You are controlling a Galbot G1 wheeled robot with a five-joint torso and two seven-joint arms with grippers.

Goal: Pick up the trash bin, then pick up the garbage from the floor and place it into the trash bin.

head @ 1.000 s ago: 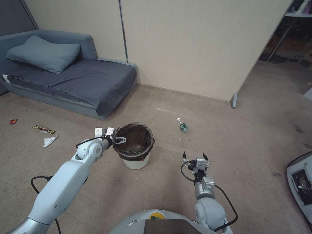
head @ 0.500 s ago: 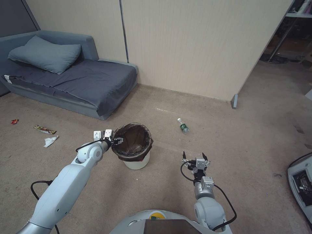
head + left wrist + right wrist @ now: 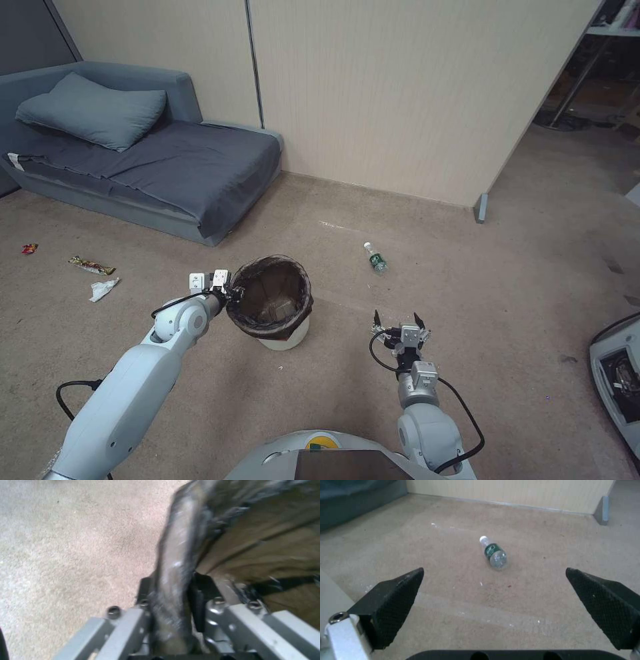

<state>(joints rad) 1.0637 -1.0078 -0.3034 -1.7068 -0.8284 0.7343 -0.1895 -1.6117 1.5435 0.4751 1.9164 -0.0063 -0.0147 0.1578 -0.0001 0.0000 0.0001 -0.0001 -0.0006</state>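
The trash bin [image 3: 285, 339] is white with a dark bag over its rim and stands on the floor [image 3: 507, 300] in front of me, tipped towards me. My left gripper [image 3: 233, 292] is shut on its left rim; up close the bagged rim [image 3: 176, 562] runs between the left gripper's [image 3: 175, 590] fingers. My right gripper [image 3: 396, 319] hovers open to the bin's right, nothing in it. A clear plastic bottle [image 3: 375, 257] lies beyond it, between the right gripper's [image 3: 494, 573] spread fingers in the right wrist view [image 3: 494, 553]. More garbage lies at far left: a red wrapper [image 3: 28, 249], a striped wrapper [image 3: 91, 266], crumpled white paper [image 3: 103, 289].
A grey sofa bed [image 3: 153, 167] with a pillow stands at the back left. A beige partition wall [image 3: 400, 100] ends in a grey foot [image 3: 479, 207]. A machine with a cable [image 3: 617, 380] sits at the right edge. Open carpet lies between.
The left gripper came down slightly and closed on the rim, and the bin tipped so its inside shows more. The right arm stayed put.
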